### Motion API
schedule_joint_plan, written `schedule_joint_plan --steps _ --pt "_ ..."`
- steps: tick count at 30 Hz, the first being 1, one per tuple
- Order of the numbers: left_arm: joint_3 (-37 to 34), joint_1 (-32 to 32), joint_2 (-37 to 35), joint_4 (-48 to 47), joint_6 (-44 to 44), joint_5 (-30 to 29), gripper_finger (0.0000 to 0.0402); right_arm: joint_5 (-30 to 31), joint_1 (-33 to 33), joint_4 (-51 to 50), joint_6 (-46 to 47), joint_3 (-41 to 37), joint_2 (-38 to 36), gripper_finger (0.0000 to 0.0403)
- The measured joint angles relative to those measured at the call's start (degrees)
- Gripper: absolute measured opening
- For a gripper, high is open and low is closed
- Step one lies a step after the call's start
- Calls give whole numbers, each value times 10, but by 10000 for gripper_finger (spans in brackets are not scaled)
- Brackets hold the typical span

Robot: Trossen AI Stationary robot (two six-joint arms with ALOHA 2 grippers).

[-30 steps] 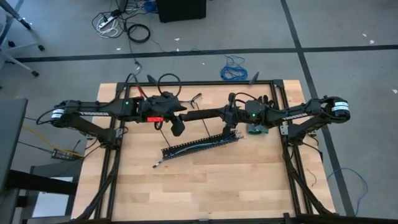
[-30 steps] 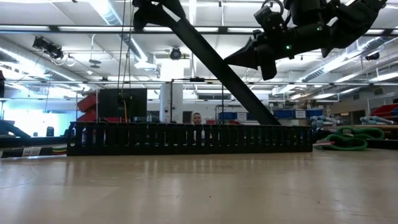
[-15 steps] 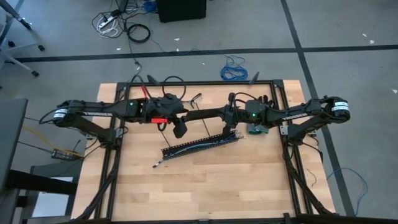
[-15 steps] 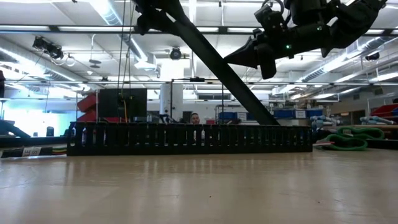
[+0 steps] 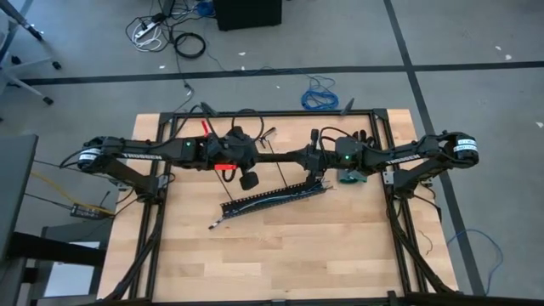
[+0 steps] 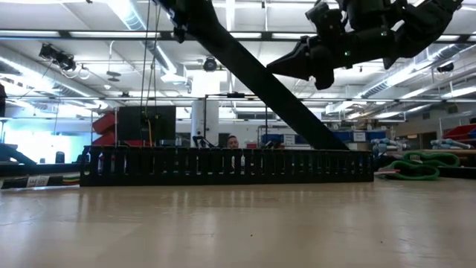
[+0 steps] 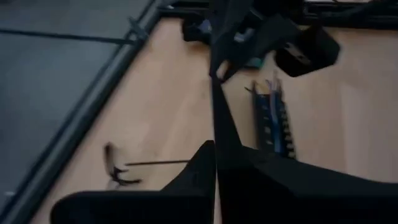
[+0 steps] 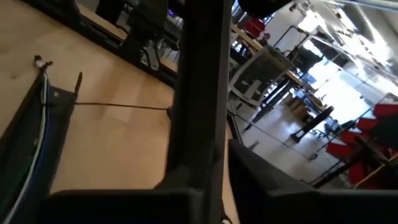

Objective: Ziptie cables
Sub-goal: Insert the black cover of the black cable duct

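Wooden surface (image 5: 280,255) fills the middle of the high view, black frame round it

Both arms stretch along the upper part of the frame and meet at centre

Long black strip (image 5: 283,157) bridges the two end effectors; in the low view it runs as a dark diagonal from top left down to centre

Perforated black tray (image 5: 272,197) lies slanted on the surface just below centre, apart from both arms

Cables (image 5: 255,202) lie inside that tray, pale wires running along its length

Two zipties (image 8: 124,106), thin black lines, lie flat on the surface just beside the tray

Left end effector (image 5: 259,158), left of centre: clenched on the black strip

Right end effector (image 5: 308,158), right of centre, at the strip's other end: can't tell whether it's gripping or released
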Motion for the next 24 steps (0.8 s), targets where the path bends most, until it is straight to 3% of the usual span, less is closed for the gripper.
schedule_joint_plan --steps 9,14,18,24 --pt "-16 -5 2 -9 76 -46 1 4 0 -75 93 44 -4 199" --pt "-24 -26 2 -31 170 -111 1 -24 -11 -252 109 112 -38 263" --pt "-26 -57 3 -24 261 -151 1 -150 -52 -433 155 191 -47 296" --pt "-26 -105 3 26 364 -207 0 -368 -125 -582 164 260 -41 311"
